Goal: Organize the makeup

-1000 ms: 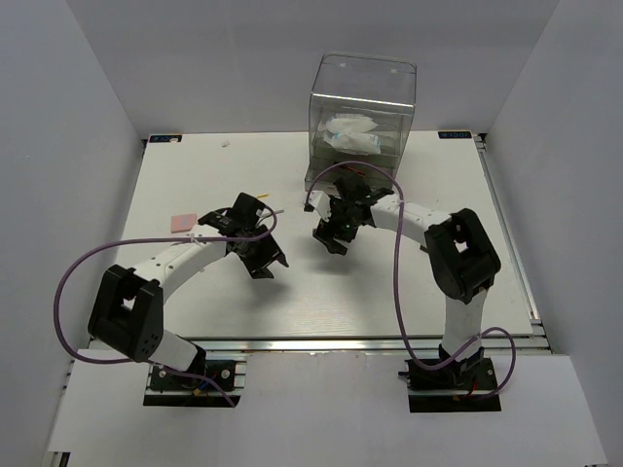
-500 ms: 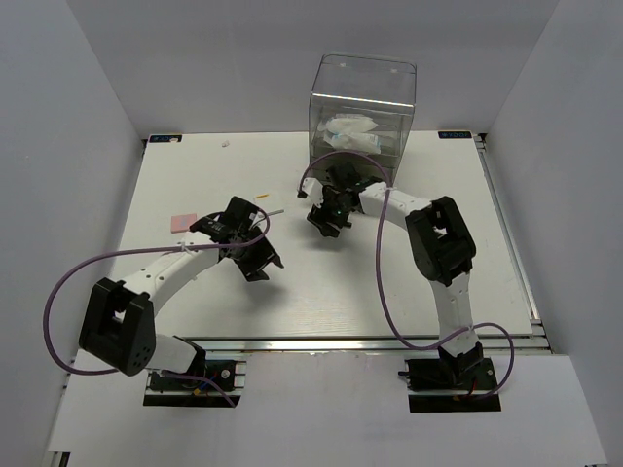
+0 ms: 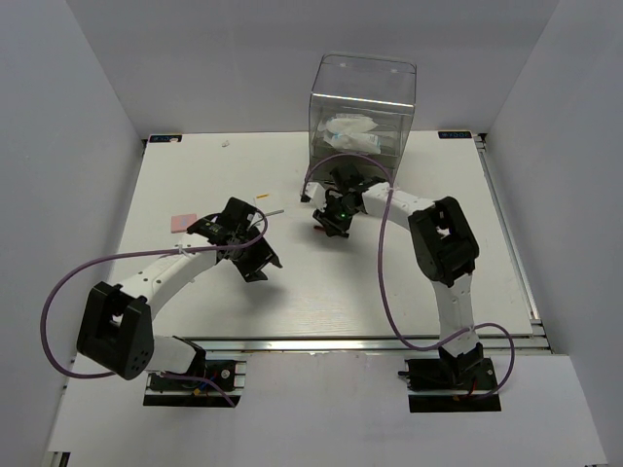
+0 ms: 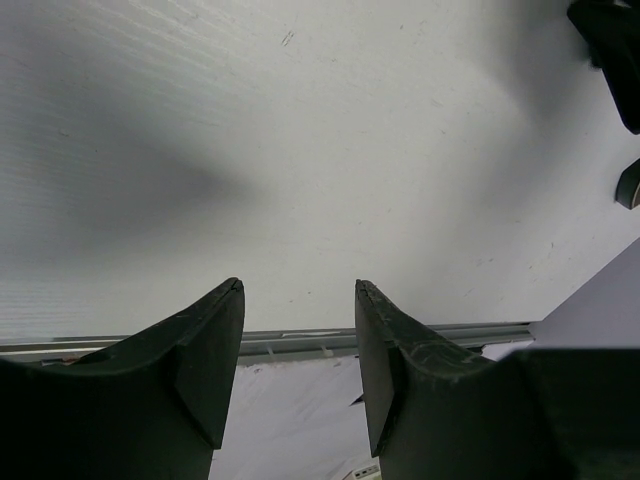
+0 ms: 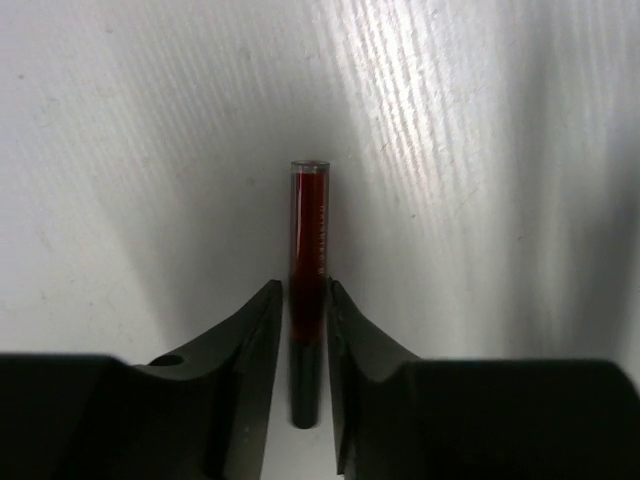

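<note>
The right hand (image 5: 304, 290) is clamping on a slim red stick (image 5: 308, 225) that is lying on the worktop (image 3: 389, 282), near the clear box (image 3: 362, 107) at its 7 o'clock. This looks like the pick-up step. Next it is calling for a straight lift, then a carry. The left hand (image 4: 298, 290) is hovering empty, fingers apart. A second ago the right hand was wide open, farther toward 6 o'clock.

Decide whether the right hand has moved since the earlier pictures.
Yes. The right hand moved slightly toward the clear acrylic box, now pinching a red stick.
</note>
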Controlling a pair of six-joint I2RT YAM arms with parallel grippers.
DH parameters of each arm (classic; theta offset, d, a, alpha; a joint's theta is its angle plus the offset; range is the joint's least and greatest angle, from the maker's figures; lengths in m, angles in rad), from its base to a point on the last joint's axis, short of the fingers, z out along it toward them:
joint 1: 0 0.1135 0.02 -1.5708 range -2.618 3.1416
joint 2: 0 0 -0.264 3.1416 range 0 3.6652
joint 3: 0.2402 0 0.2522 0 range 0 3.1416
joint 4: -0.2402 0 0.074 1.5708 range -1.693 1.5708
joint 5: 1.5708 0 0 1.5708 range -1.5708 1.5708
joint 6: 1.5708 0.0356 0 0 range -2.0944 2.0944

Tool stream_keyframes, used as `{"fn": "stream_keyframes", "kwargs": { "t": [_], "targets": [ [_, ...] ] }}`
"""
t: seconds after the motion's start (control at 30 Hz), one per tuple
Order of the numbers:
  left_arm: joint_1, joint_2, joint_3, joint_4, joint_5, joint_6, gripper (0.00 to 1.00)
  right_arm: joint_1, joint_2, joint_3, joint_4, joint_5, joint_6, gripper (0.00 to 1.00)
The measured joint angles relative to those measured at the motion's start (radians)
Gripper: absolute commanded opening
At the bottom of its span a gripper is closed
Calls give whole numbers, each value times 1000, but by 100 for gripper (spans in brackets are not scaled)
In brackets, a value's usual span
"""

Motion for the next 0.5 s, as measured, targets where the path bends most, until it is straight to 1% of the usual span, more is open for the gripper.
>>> {"fn": "stream_keyframes", "kwargs": {
  "t": [0.07,0.13,0.2,0.23,0.3,0.33,0.4,0.5],
  "targets": [
    [0,-2,0,2,-4,-2,58,0,-13,-18,1,0,-1,26],
    [0,-8,0,6,-10,-5,59,0,-23,-34,2,0,0,18],
    [2,-20,0,18,-18,-5,61,0,-34,-50,2,-2,0,14],
    [3,-31,0,29,-26,-3,67,0,-38,-56,2,-4,-1,11],
    [3,-63,-2,51,-45,3,69,0,-50,-74,3,-11,-3,5],
    [4,-82,-5,68,-54,3,71,0,-56,-83,3,-15,-4,4],
    [7,-125,-24,115,-65,5,72,0,-68,-100,1,-20,-6,0],
    [11,-188,-65,177,-75,4,72,0,-87,-125,-5,-29,-11,0]
  ]
}}
